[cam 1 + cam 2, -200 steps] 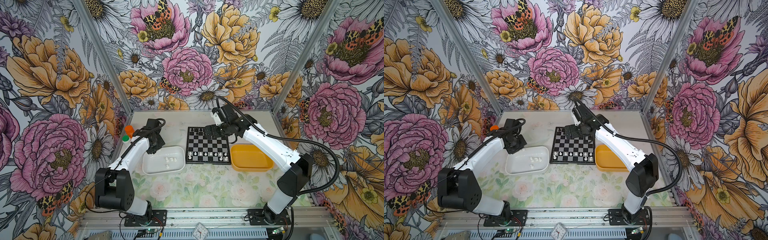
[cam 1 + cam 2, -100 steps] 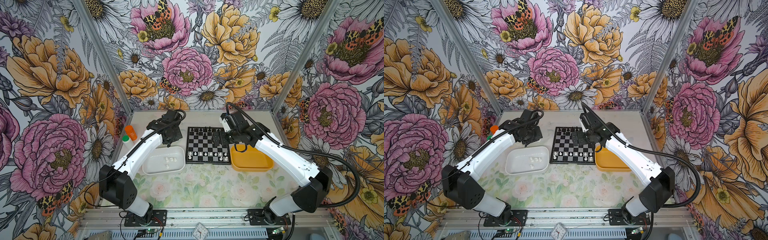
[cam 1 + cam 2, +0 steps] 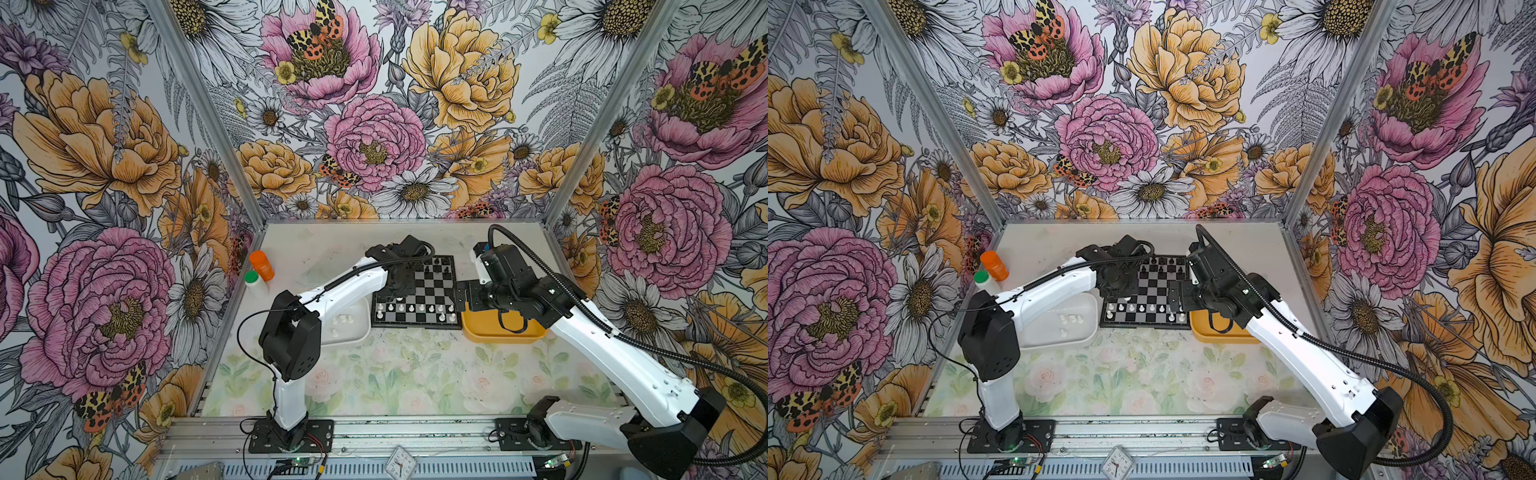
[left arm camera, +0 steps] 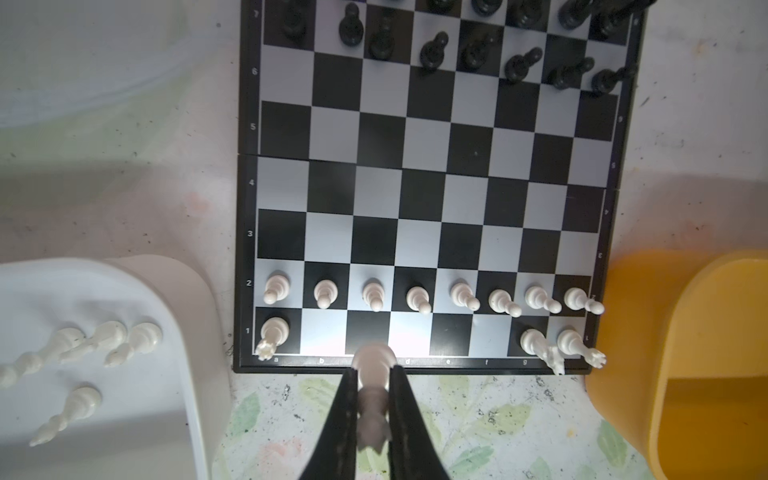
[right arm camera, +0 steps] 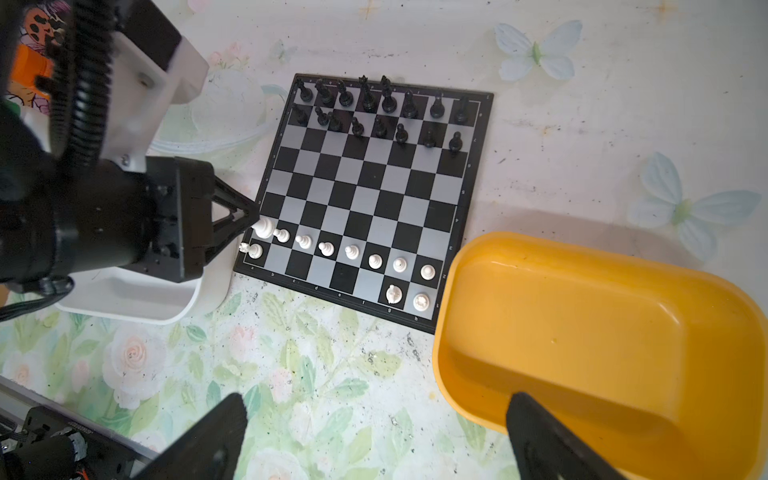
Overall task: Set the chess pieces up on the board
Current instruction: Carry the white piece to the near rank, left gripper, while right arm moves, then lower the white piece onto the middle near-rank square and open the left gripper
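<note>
Over the near left corner of the board point(image 5: 365, 199), your left arm reaches in from its front-left base, across the white tray point(image 4: 137, 419), wrist bent downward. The left gripper point(image 4: 372, 376) is clamped narrowly on a white piece point(image 4: 374, 361), base pointing toward the board. In the right wrist view this piece hangs just beside the end of the row of white pawns point(image 4: 417, 297). You cannot tell whether its base touches a square.

Your right arm stretches from the front-right base with the elbow raised, its wrist above the yellow tray point(image 5: 582, 332). The right gripper point(image 5: 376, 399) stands wide, nothing between its fingers, above the worktop point(image 5: 311, 374).

Obstructions noted: in both top views the left wrist covers the board's far left part and hides the left gripper's fingertips, and the right gripper covers part of the board's right edge. In the left wrist view the far row of black pieces point(image 4: 432, 52) is cut off by the frame. The held piece's top is blurred, so its kind is unclear. Four white pieces point(image 4: 133, 340) stand upright in the white tray.
</note>
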`<action>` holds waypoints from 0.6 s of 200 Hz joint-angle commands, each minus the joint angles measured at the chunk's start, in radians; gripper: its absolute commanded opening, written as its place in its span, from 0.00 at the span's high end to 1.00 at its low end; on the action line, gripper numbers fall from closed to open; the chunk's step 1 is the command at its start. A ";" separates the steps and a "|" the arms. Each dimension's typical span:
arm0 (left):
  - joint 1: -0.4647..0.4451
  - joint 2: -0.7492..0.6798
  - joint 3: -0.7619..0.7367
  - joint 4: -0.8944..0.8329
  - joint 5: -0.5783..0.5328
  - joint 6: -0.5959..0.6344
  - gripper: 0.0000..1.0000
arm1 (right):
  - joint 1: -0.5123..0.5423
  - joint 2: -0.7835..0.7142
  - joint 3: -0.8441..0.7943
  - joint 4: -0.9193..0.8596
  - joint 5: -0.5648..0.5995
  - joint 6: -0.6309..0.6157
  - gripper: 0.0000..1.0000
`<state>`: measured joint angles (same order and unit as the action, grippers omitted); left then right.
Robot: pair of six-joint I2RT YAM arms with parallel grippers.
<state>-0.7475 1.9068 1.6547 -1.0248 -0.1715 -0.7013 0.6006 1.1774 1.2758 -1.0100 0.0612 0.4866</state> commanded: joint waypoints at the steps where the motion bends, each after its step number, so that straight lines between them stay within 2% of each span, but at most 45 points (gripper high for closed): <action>1: -0.021 0.030 0.032 0.007 -0.009 -0.018 0.90 | -0.007 -0.050 -0.018 -0.038 0.041 0.025 0.00; 120: -0.119 0.112 0.038 0.032 -0.022 -0.067 0.90 | -0.012 -0.099 -0.015 -0.111 0.059 -0.001 0.00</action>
<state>-0.8486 1.9938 1.6699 -1.0130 -0.1715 -0.7387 0.5957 1.0931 1.2636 -1.1080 0.1020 0.4995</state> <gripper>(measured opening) 0.130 0.996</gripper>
